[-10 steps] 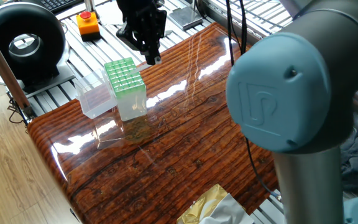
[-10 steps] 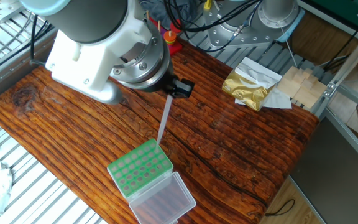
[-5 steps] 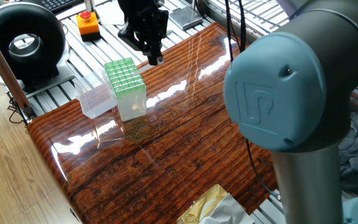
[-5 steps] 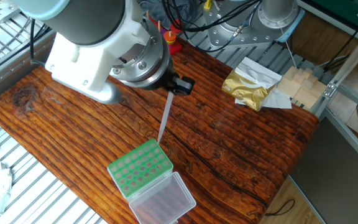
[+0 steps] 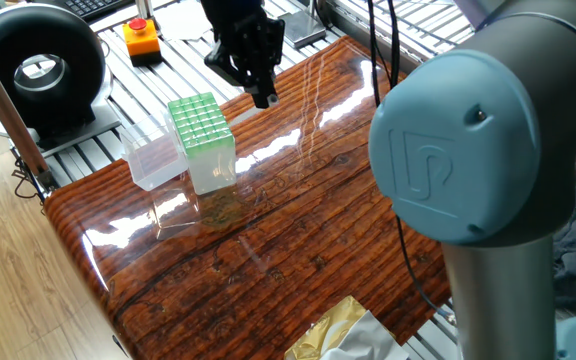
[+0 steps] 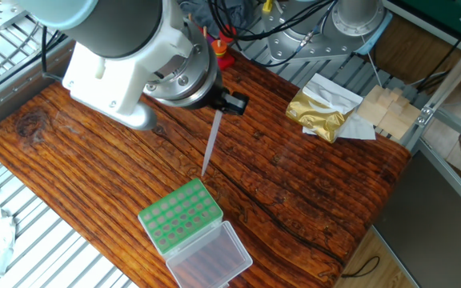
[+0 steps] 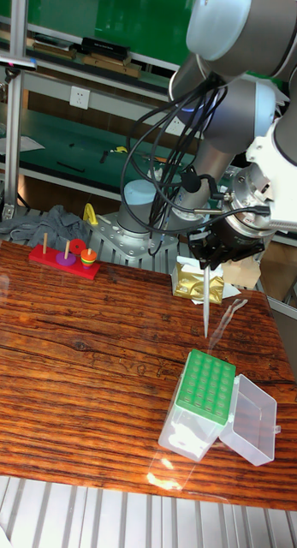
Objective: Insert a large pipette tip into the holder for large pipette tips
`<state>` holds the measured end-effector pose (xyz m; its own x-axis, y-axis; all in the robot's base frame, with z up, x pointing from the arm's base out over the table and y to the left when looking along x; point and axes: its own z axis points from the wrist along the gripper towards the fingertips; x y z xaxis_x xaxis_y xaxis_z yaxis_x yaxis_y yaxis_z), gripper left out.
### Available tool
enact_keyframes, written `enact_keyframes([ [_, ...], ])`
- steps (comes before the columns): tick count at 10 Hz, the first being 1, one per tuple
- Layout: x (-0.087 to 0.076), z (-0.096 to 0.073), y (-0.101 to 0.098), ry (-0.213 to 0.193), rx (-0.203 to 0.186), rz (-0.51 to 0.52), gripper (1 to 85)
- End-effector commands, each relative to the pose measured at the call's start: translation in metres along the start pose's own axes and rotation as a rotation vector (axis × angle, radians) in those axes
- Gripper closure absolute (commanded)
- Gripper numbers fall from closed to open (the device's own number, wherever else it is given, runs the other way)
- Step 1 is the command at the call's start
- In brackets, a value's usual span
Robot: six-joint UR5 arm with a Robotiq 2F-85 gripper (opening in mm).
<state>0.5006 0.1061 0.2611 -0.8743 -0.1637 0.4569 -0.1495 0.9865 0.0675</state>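
Robotics lab; aluminium-frame bench (image 5: 98,140); emergency stop button (image 5: 141,38); cable bundles (image 7: 165,184)

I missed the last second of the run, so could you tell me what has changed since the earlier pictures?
The gripper, jaws shut on the large pipette tip, shifted slightly away from the holder, along the table. The tip stays clamped, hanging point-down. The holder and its open lid have not moved.

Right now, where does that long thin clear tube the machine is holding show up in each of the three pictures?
One fixed view: the large pipette tip cannot be made out below the gripper, upper centre.
The other fixed view: the large pipette tip hangs at centre, above the box.
Tall fixed view: the tip hangs right of centre, point down.
Shared landmark: the holder for large pipette tips, with its green grid top.
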Motion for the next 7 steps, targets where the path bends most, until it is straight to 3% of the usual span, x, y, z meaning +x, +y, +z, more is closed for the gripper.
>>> enact_keyframes([
  [1,0.0098,0.0027,0.0044,0.028,-0.028,0.01,84.7],
  [2,0.0135,0.0029,0.0031,0.052,-0.027,0.02,84.7],
  [7,0.0108,0.001,0.0017,0.057,-0.022,0.021,84.7],
])
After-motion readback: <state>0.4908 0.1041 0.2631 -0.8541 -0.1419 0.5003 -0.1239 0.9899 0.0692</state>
